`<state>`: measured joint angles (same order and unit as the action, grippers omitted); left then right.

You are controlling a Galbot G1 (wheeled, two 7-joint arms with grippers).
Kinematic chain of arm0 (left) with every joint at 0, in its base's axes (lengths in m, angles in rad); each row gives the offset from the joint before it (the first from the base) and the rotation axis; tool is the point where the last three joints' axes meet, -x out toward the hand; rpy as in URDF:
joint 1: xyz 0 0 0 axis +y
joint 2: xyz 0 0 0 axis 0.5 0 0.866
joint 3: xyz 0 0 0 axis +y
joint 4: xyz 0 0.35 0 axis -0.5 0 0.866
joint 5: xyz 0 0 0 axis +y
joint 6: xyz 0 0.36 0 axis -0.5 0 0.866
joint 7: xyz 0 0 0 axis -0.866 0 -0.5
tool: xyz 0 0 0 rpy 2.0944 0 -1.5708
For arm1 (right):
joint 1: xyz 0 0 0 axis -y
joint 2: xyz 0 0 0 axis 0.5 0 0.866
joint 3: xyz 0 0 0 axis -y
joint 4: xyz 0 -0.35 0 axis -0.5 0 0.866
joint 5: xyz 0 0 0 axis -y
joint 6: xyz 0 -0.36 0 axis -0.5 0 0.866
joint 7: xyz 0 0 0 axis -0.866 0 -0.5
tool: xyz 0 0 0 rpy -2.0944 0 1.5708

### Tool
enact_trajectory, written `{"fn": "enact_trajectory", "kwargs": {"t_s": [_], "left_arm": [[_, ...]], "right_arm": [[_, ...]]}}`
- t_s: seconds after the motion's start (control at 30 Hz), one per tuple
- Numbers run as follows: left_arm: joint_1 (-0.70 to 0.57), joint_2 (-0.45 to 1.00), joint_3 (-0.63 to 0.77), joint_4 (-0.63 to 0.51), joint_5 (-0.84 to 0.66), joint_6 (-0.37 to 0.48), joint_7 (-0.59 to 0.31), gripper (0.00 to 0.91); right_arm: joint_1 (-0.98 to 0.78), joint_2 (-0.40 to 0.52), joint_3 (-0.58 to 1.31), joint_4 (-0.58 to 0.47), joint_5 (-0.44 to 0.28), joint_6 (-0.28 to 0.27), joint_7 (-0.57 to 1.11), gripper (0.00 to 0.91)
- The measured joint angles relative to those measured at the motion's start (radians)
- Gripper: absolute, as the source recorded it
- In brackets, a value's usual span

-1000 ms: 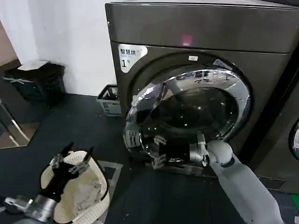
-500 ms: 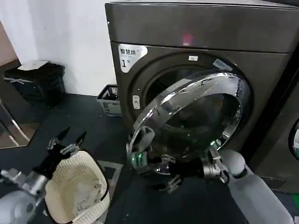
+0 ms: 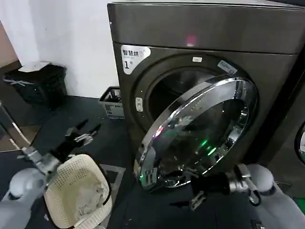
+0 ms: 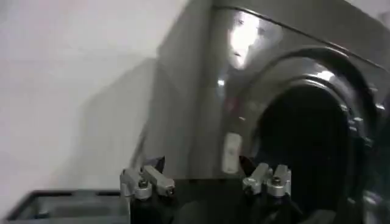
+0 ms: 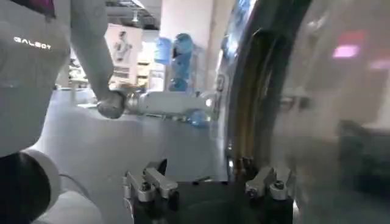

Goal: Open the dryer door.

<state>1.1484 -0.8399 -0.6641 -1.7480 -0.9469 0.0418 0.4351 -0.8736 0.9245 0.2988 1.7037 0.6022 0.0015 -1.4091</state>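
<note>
- Standing on the dark floor (image 3: pixel 95 124), the large dark grey-bronze metal front-loading dryer (image 3: pixel 200 36) fills the upper right of the head view; a white sticker marked "1" (image 3: pixel 134 56) sits at the upper left corner of its front panel.
- The large round dryer door (image 3: pixel 200 133), a wide shiny chrome ring around dark tinted glass, is swung partly out from the round drum opening (image 3: pixel 178 88). Its free edge is at the lower left, away from the front panel; its right edge lies close to the panel.
- The right gripper (image 3: pixel 193 198) is below the lower edge of the door, with its arm reaching in from the lower right corner. Its fingers are spread and hold nothing. In the right wrist view the fingertips (image 5: pixel 149 182) stand apart, just beside the chrome rim (image 5: pixel 244 109); contact cannot be confirmed.
- The left gripper (image 3: pixel 82 133) hovers above the far rim of a white perforated laundry basket (image 3: pixel 78 191) at the lower left, well apart from the door. Its fingers are spread and empty.
- In the left wrist view the left gripper's fingertips (image 4: pixel 146 181) point toward the dryer front.
- A small grey basket (image 3: pixel 111 102) stands on the floor against the dryer's left side.
</note>
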Motion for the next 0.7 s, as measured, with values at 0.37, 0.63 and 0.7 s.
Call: {"fn": "enact_trajectory", "kwargs": {"t_s": [0.37, 0.63, 0.7], "left_arm": [[-0.209, 0.033, 0.309, 0.076, 0.018, -0.042, 0.109, 0.907], [-0.292, -0.029, 0.465, 0.053, 0.019, -0.034, 0.206, 0.907], [-0.301, -0.040, 0.491, 0.038, 0.028, -0.032, 0.225, 0.907]], "right_arm": [[-0.208, 0.007, 0.389, -0.018, 0.011, 0.025, 0.018, 0.907], [-0.337, 0.079, 0.685, 0.040, -0.035, -0.002, 0.163, 0.907], [-0.356, 0.102, 0.744, 0.059, -0.033, -0.014, 0.199, 0.907]]}}
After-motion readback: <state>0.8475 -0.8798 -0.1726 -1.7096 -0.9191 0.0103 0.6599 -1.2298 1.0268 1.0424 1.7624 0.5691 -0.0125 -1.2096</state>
